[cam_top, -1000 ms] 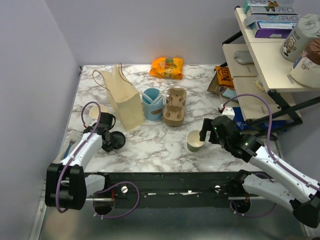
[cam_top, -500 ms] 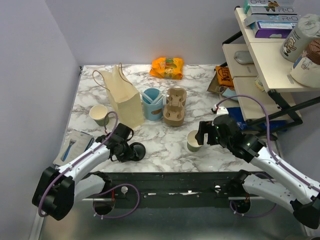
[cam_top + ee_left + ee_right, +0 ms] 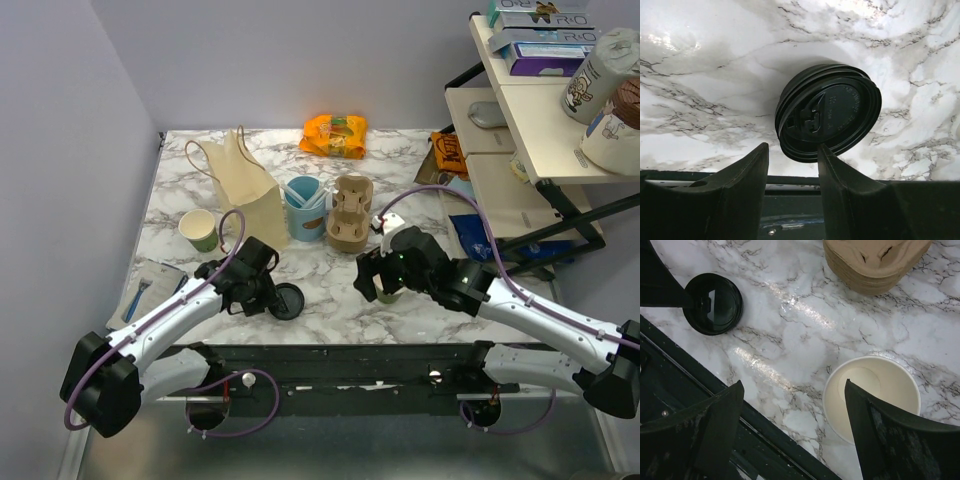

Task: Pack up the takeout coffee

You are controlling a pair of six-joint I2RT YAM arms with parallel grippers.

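Observation:
The paper cup [image 3: 867, 390] stands open-topped on the marble, cream inside and with no lid on it. In the top view it [image 3: 388, 294] is mostly hidden under my right wrist. My right gripper [image 3: 795, 435] is open wide just above it. Its right finger overlaps the cup's rim and its left finger is off to the side. The round black lid [image 3: 832, 112] lies on the table just beyond my left gripper's parted fingers. It also shows in the top view [image 3: 290, 301] and the right wrist view [image 3: 713, 303]. The tan paper bag [image 3: 250, 205] stands upright at the back left.
A second lidless green-and-white cup [image 3: 200, 228] stands left of the bag. A light-blue cup [image 3: 305, 208] and stacked cardboard carriers [image 3: 350, 212] are beside the bag. An orange snack bag [image 3: 335, 135] lies at the back, a cutlery packet [image 3: 150, 290] at the near left, and shelves [image 3: 540, 130] stand at the right.
My left gripper has carried the black lid rightward along the near edge, toward the cup. My right gripper has moved left over the cup, which has stayed in place.

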